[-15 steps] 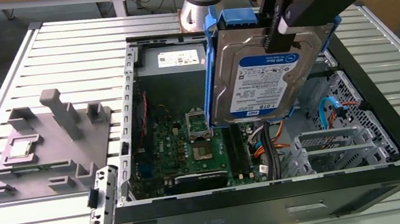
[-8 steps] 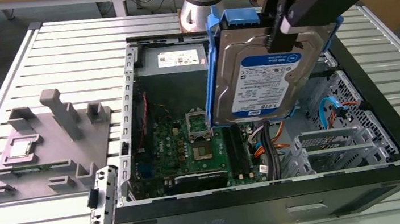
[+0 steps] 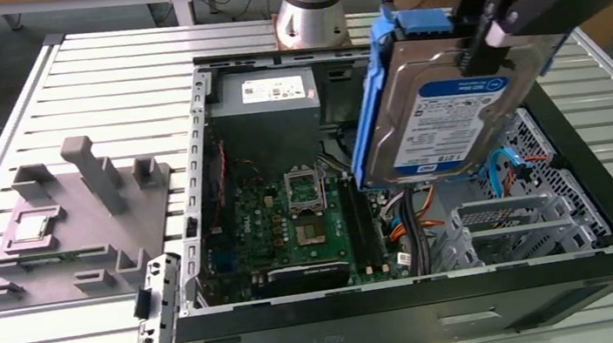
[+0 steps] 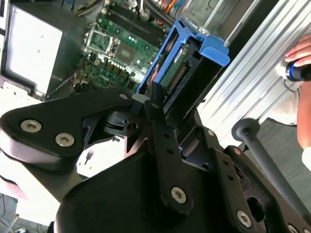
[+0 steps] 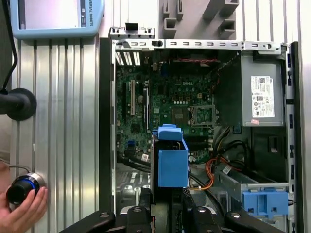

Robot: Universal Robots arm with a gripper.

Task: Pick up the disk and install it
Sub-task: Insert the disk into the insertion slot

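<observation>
Now we hold the disk (image 3: 441, 124) clamped in the pincer (image 3: 477, 52), on end at the upper right of the exterior view, above the open computer case (image 3: 418, 311). A firm grip matters most, we judge (cables (image 3: 406, 216) crowd underneath), plus squareness to the drive cage (image 3: 523, 224).

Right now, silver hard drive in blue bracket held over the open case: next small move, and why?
Probably shift sideways toward the cage before lowering. The gripper is shut on the silver hard drive in its blue plastic bracket, which hangs above the green motherboard; the grey metal drive cage sits off to one side.
</observation>
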